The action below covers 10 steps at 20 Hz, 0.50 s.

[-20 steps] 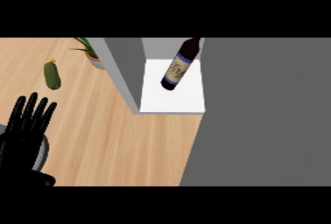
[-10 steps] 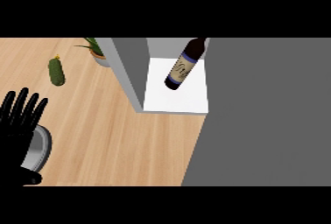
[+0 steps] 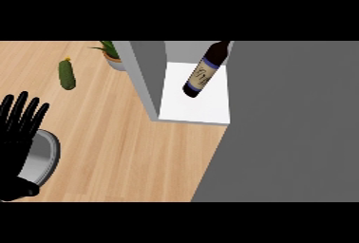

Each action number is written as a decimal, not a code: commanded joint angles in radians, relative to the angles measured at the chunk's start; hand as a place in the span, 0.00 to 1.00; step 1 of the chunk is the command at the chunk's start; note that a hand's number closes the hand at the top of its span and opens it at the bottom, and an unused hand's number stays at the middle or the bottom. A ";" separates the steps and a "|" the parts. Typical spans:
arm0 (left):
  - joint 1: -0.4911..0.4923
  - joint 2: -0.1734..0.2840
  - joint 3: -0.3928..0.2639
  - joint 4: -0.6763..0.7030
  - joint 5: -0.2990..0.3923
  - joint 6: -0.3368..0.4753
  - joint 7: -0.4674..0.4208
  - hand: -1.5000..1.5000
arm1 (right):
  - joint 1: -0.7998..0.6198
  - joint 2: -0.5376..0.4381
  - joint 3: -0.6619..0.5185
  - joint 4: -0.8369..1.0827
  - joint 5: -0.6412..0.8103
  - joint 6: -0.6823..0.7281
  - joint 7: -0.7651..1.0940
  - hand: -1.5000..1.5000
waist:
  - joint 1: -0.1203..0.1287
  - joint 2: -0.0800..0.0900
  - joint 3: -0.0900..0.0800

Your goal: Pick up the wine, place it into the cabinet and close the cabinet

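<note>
wine (image 3: 204,71) sits in cabinet (image 3: 144,76); left hand (image 3: 17,137) rests, fingers spread, holding nothing; next: close door (image 3: 291,123); right hand unseen

The worktop (image 3: 133,147) is light wood with the grain running lengthwise. A green cucumber (image 3: 67,75) lies near its far left corner. Just beside it, at the far edge, stands a potted plant (image 3: 111,54). A grey round plate (image 3: 41,159) rests at the left edge. The cabinet (image 3: 147,80) stands toward the right, and a wine bottle (image 3: 203,71) lies on its white shelf (image 3: 200,107).
</note>
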 commanded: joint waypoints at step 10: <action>0.002 0.005 0.066 0.090 0.014 -0.080 -0.018 0.00 | -0.738 0.435 -0.015 0.525 -0.095 -0.237 0.247 1.00 | -0.031 -0.004 0.006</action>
